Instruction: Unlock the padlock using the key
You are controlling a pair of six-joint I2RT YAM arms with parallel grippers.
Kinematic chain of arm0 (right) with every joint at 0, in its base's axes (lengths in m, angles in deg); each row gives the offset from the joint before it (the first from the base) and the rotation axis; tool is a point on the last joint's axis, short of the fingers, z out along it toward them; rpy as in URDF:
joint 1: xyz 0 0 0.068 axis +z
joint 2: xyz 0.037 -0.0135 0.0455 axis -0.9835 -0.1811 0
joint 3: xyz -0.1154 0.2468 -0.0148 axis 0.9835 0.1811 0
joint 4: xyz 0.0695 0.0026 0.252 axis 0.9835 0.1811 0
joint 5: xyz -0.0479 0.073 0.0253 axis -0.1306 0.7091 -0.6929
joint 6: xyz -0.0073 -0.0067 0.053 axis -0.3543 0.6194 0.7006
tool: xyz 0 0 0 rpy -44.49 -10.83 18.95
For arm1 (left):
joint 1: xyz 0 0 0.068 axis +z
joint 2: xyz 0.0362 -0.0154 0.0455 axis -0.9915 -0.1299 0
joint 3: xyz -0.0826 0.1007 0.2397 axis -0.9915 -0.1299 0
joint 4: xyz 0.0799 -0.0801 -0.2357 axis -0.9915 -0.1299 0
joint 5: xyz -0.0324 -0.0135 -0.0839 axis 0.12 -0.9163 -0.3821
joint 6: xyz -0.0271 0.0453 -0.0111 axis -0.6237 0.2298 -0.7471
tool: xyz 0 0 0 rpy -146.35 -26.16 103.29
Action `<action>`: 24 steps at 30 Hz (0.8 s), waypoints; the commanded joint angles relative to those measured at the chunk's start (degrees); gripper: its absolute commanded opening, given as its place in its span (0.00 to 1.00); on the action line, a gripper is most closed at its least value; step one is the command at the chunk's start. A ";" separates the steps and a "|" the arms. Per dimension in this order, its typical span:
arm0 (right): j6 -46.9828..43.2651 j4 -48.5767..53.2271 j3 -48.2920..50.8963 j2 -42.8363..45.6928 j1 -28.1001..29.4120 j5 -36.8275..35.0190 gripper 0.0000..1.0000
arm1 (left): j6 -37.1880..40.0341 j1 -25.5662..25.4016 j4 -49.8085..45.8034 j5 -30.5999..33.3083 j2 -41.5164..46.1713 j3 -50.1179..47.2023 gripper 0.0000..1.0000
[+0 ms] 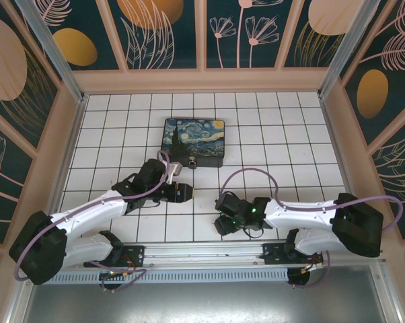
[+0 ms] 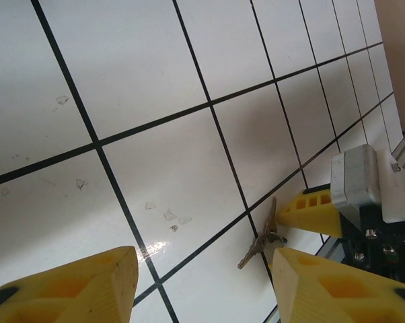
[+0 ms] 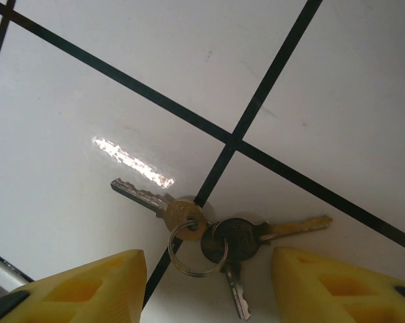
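Yellow fingertips of the right gripper (image 3: 208, 262) are spread apart with nothing held. The key bunch (image 3: 216, 237) is seen flat on the white tile between them, low in the frame, its three blades fanned toward upper left, right and bottom. The left gripper (image 2: 202, 259) is likewise parted and empty. The padlock (image 1: 191, 162) is judged to lie just below the painted box (image 1: 193, 138), nearer the left arm. No writing can be read.

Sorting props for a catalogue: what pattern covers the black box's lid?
Swirly blue-and-yellow painting on the black box lid, best in the top external view.
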 commanded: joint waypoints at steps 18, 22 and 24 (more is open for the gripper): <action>1.01 -1.86 -3.96 -8.47 -1.04 -3.17 0.50 | 1.95 0.23 -0.38 0.61 1.07 -0.32 0.56; 0.72 -1.06 -5.76 -10.59 -1.27 -4.42 0.51 | 1.95 0.21 -0.08 0.61 0.96 -0.64 0.57; 0.90 -0.87 -6.43 -12.10 -1.64 -4.40 0.50 | 2.02 0.18 0.10 0.62 0.95 -0.70 0.56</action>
